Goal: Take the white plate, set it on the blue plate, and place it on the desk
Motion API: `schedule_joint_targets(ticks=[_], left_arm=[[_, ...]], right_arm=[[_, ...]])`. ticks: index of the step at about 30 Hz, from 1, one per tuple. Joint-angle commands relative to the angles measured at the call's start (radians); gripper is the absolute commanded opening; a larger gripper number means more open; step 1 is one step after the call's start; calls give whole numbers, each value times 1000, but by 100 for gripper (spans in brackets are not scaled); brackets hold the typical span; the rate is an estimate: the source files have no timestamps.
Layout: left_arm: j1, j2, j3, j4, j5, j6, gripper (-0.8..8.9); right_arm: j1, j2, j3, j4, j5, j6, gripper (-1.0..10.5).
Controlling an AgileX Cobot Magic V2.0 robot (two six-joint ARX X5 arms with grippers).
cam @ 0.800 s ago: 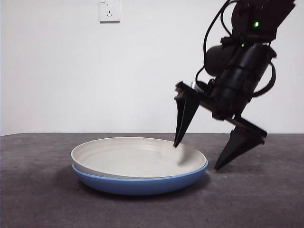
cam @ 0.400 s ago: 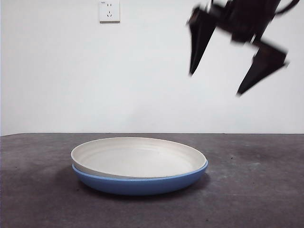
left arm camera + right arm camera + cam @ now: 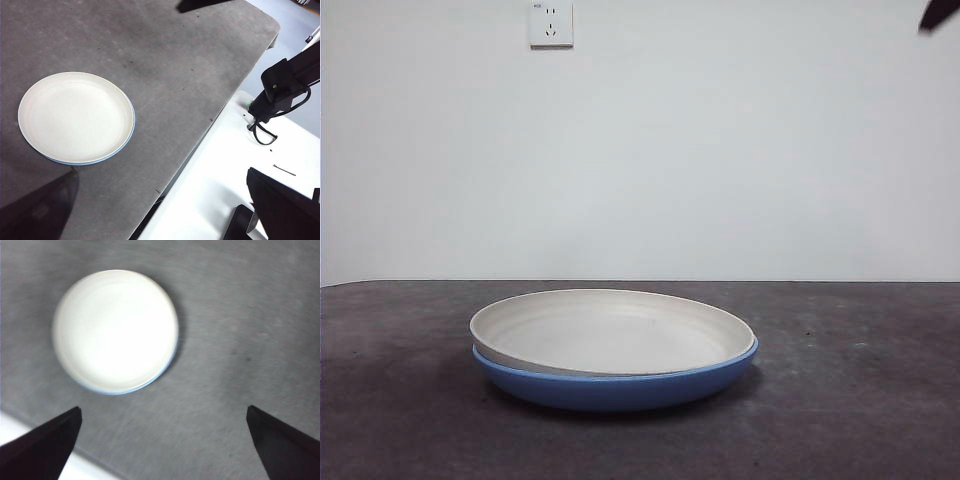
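White plate (image 3: 600,332), cream, faintly ringed, nested in glossy blue plate (image 3: 620,385), centre of matte speckled grey worktop (image 3: 860,400). Left gripper (image 3: 160,210) and right gripper (image 3: 162,440) fingers wide, empty, high above.

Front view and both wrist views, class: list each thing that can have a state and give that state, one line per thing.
white plate: upright, nested in the blue plate, sitting slightly off-centre, held by nothing.
blue plate: upright on the desk, under the white plate, only its rim and side showing.
desk: flat, bearing the stacked plates.
left hand: open, high above the desk, holding nothing.
right hand: open, high above the plates, holding nothing.
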Motion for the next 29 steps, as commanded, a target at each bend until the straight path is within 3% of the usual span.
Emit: schedule_joint_targets(ticks=[1,12,22,29], left_arm=[[-9,5,9,8,-2,1,563],[-9,5,9,5,-2,-42,563],[-9,6,9,5,-2,-77,562],[-9,6,9,5,-2,-78,539]], right_arm=[[63,-43,11,-36,6,18,558],[234,-262,-1,-199,86,99,557],[240,-487,-2,-222,90,108,557],[237,-524,-2,-232,90,108,557]])
